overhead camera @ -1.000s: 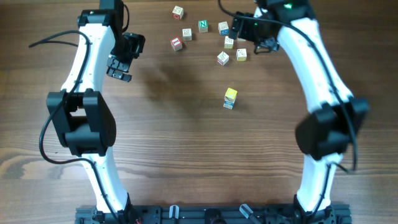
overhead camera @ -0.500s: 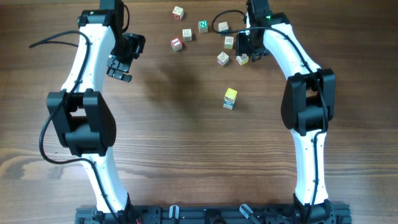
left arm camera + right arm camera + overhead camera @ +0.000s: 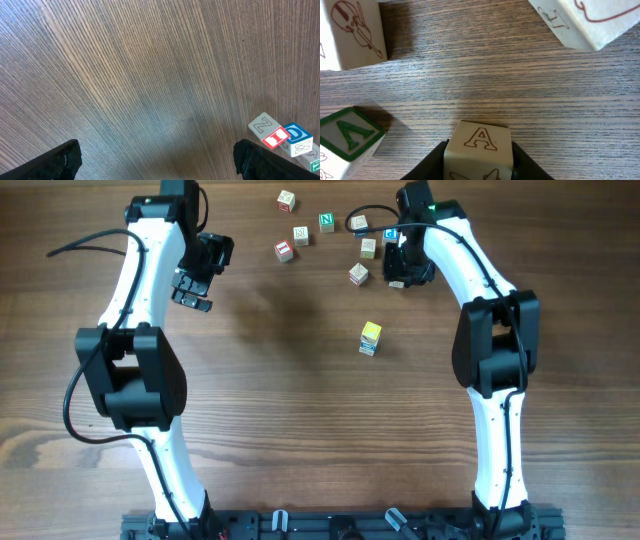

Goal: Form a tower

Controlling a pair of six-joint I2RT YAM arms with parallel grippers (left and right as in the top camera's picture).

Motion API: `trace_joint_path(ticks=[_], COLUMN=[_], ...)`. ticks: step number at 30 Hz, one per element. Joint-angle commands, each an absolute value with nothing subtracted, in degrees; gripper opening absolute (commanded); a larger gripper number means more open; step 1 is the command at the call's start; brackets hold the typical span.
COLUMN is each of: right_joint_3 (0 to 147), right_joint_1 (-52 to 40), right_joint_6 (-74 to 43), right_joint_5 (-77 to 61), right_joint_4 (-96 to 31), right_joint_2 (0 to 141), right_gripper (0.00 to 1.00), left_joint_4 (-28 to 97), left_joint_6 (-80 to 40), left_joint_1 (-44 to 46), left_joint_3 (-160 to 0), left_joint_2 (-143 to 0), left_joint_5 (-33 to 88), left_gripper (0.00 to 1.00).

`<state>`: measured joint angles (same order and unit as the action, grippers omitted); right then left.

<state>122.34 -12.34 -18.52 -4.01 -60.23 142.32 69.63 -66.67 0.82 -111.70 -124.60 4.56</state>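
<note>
Overall, the wooden table [image 3: 300, 410] is flanked by the white left arm [image 3: 135, 290] and right arm [image 3: 470, 270]. The left gripper [image 3: 156, 159] is held wide open above bare wood, with nothing between its fingers. The right gripper [image 3: 479, 161] is closed on the A cube [image 3: 479, 142], which is pressed on both sides by the dark fingers; a red "A" is read on its side face.

Since a second ago, the right arm has been folded in over the loose cubes [image 3: 358, 274] and its jaws drawn in from wide. The left arm and the tower [image 3: 370, 337] are found unmoved. The tower stands alone, apart from the loose cubes and nearer the robot's base, as a yellow-topped cube on a blue-faced one.

Among the loose cubes, the green N cube [image 3: 326, 221] is legible overhead. The red I cube [image 3: 275, 136] and the blue D cube [image 3: 295, 134] are seen in the left wrist view, and the violin cube [image 3: 352, 30] in the right wrist view.
</note>
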Motion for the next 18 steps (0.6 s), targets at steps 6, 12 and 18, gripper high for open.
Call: trace_joint_path(ticks=[6,12,18], right_joint_3=[123.4,123.4,123.3], right_joint_1=[-12.8,-16.6,-28.9], right_joint_6=[-24.7,-37.1,-50.9], right_joint_5=[-5.2,-9.1,-0.8], right_joint_4=[-68.4,-80.9,-91.1], right_joint_2=[133.6,116.7,113.6], right_gripper=[0.25,0.25,0.28], left_joint_4=[69.6,69.6,69.6], left_joint_6=[-66.0,-66.0,-66.0], left_joint_1=[0.6,0.6,0.6], left_joint_3=[-111.4,-111.4,-111.4], left_joint_2=[-122.8,-122.8,-122.8], left_joint_5=[4.0,4.0,4.0], left_gripper=[1.00,1.00,1.00])
